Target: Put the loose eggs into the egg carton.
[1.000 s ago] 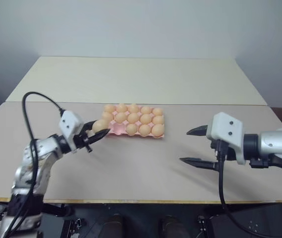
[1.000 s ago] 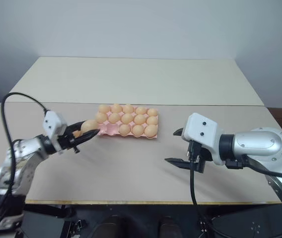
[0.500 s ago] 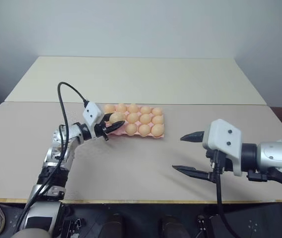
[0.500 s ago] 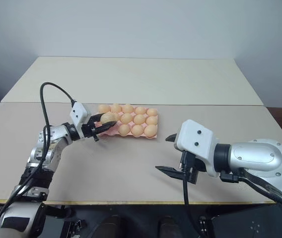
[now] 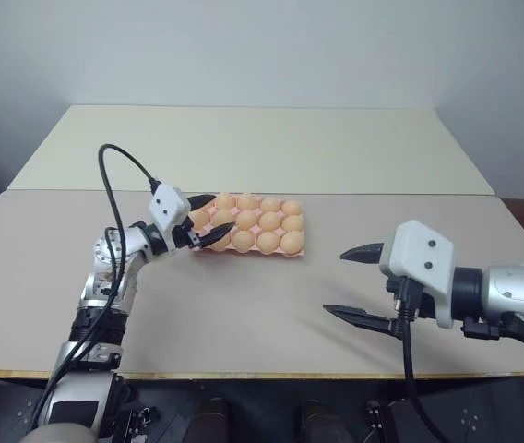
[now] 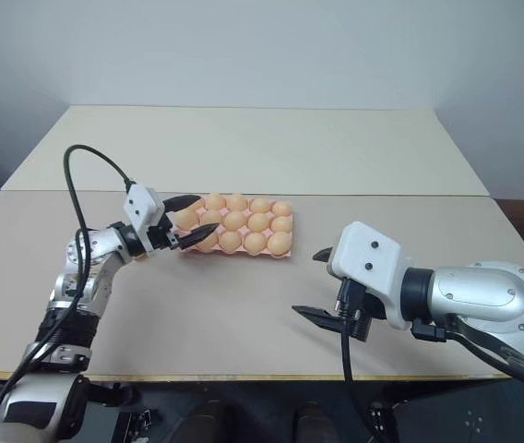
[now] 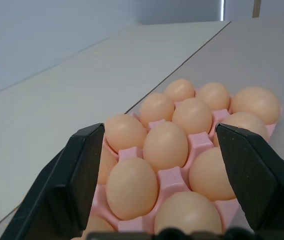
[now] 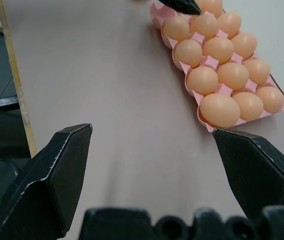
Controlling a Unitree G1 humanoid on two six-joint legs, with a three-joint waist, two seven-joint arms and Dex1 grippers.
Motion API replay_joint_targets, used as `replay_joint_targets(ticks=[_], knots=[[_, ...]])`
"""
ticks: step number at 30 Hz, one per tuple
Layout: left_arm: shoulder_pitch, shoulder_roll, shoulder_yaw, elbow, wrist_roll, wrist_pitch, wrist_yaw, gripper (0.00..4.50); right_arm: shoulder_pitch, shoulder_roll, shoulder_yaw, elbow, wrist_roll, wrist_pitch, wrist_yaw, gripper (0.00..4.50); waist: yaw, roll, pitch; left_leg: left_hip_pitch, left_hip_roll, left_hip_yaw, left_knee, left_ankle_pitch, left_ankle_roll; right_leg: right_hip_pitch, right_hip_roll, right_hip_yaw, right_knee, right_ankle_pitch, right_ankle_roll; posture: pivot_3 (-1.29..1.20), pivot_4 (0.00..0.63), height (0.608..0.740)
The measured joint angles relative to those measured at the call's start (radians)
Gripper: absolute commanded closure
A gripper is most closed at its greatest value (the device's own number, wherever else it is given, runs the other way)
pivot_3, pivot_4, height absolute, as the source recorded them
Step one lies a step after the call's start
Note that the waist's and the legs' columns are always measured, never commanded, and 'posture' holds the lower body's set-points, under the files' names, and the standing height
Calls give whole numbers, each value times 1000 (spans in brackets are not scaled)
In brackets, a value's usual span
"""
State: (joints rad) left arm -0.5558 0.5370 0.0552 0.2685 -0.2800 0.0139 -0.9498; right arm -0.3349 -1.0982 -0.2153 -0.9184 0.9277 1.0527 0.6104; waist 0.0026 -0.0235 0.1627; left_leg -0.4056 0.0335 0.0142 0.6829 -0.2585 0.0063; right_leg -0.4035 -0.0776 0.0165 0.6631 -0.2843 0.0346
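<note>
1. The egg carton (image 5: 249,224) sits mid-table, its long axis running left-right, and every cup but the front-left one holds an egg.
2. Our left gripper (image 5: 207,221) hangs over the carton's left end, jaws spread, gripping nothing; an egg (image 7: 131,186) sits in its cup between them.
3. Our right gripper (image 5: 352,283) is near-right, well apart from the carton, wide open and empty.
4. We judge the left arm nearer.

One pink egg carton (image 5: 303,242) sits on the table, fourteen of its fifteen cups filled with tan eggs (image 5: 269,221), one lying loose.
</note>
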Motion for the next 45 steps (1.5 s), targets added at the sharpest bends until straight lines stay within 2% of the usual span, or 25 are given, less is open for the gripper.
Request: replay_joint_targets(ticks=[1,6,10,12,15,19,22,27,34,40,45], knots=[[21,24,9,-35,-6,17,-4,641,-1,0,0,3,1,-1,3,0,-1,0,0,0,0,0,0,0,0,0,0,0,0,0,0,0,150,740],[237,277,113,-289,-37,137,-62,641,-12,-1,6,42,-5,-21,23,0,-16,0,0,2,1,0,-2,0,0,0,0,0,0,0,0,0,150,740],[464,426,291,-438,-104,214,-160,641,-28,-3,16,80,-24,-49,50,0,-16,0,0,2,2,1,-3,0,0,0,-1,0,0,0,0,0,150,740],[581,461,401,-492,-119,255,-190,641,-29,-12,17,98,-43,-70,80,0,-12,0,0,2,2,0,-3,0,0,1,-1,-1,-1,0,0,0,150,740],[684,462,511,-544,-119,280,-200,641,-28,-13,19,112,-58,-101,114,0,-7,0,0,3,2,1,-3,0,0,1,-1,-1,-1,0,0,0,150,740],[765,462,605,-608,-118,337,-186,641,-28,-14,35,131,-98,-144,161,0,-5,0,0,3,1,1,-3,0,0,1,-1,-1,-1,0,0,0,150,740],[751,462,599,-628,-100,393,-118,641,-34,-14,59,143,-127,-160,175,0,-4,0,0,3,1,1,-3,0,0,1,-1,0,-1,0,0,0,150,740],[581,436,461,-579,-31,494,79,641,-49,-13,94,160,-163,-170,176,0,-2,0,0,3,0,1,-3,0,0,1,-1,0,0,0,0,0,150,740],[304,261,263,-419,2,628,298,641,-53,-14,96,161,-167,-169,171,0,1,-1,0,1,0,0,-3,0,0,0,-1,0,0,0,0,0,150,740],[214,139,156,-261,40,596,378,641,-46,-15,87,151,-166,-163,156,0,1,-1,0,1,0,0,-3,0,0,-1,0,0,0,0,0,0,150,740],[171,106,106,-172,87,555,416,641,-46,-15,60,129,-153,-128,125,0,2,-1,0,1,0,0,-2,0,0,-1,-1,0,0,0,0,0,150,740]])
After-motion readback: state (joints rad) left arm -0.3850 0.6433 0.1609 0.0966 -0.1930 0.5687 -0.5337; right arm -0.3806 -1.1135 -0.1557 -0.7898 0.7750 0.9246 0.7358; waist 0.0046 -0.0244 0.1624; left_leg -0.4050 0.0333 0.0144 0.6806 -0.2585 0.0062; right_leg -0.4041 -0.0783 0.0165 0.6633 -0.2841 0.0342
